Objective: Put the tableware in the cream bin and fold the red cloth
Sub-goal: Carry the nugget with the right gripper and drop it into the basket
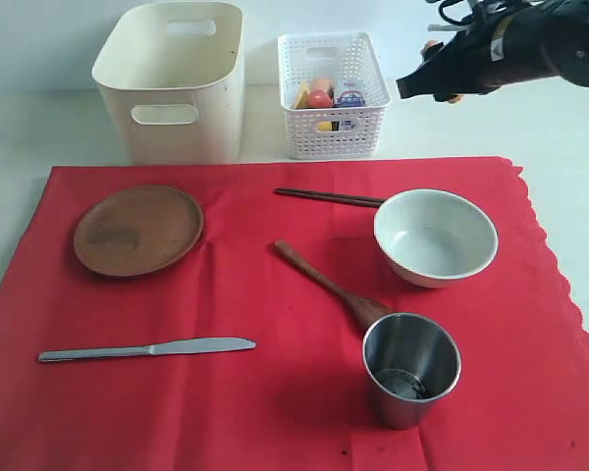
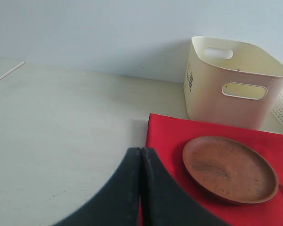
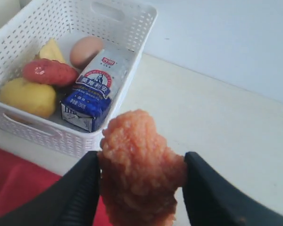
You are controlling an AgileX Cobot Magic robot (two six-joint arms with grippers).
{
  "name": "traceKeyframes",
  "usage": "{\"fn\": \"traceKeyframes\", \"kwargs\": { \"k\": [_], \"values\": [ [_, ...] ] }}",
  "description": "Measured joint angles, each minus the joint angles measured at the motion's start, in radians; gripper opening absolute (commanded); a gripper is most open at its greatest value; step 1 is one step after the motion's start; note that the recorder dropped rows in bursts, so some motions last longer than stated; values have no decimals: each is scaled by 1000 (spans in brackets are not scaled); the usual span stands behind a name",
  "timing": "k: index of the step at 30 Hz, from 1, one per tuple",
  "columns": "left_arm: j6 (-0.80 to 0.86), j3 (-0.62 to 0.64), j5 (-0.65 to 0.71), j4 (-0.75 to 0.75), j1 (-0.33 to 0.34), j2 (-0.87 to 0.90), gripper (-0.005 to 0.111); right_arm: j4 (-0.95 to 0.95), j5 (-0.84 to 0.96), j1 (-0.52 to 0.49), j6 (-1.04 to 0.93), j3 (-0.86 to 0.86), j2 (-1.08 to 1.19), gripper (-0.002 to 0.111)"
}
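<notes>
My right pincer (image 3: 141, 160) is clamped on an orange lump of food (image 3: 137, 181), one finger pressed to each side of it. It hangs in the air at the far right, just right of the white lattice basket (image 1: 334, 132) and above the bare counter (image 1: 39, 128). In that basket lie a blue and white milk carton (image 3: 92, 92), an egg (image 3: 85, 51), a yellow lemon (image 3: 27, 96), a red piece (image 3: 49, 73) and a yellow wedge (image 3: 52, 49).

My left pincer (image 2: 140, 162) has its fingers pressed together with nothing between them. It hovers short of the left edge of the red cloth (image 1: 275, 412), pointing toward the round brown plate (image 1: 137, 231).

The cream bin (image 1: 206, 118) stands on the counter at the far left, just beyond the cloth and beside the basket. I see nothing inside it.

All the tableware lies on the spread red cloth. The plate is at the left, and the steel table knife (image 1: 147, 348) lies flat on the near side of it. The dark chopsticks (image 1: 329, 197) lie at the far middle, their tips reaching the rim of the white bowl (image 1: 435, 240) on the right. The brown wooden spoon (image 1: 324, 287) runs slantwise at the middle, its broad end against the steel cup (image 1: 398, 407), which stands upright near and right.
</notes>
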Motion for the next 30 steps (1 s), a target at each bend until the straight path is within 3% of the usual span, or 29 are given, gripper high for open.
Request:
{"fn": "traceKeyframes", "kwargs": {
  "k": [10,30],
  "values": [
    [0,0,0,0,0,0,1,8,-14,2,2,-215,170,0],
    [0,0,0,0,0,0,1,8,-81,2,2,-333,259,0]
  ]
}}
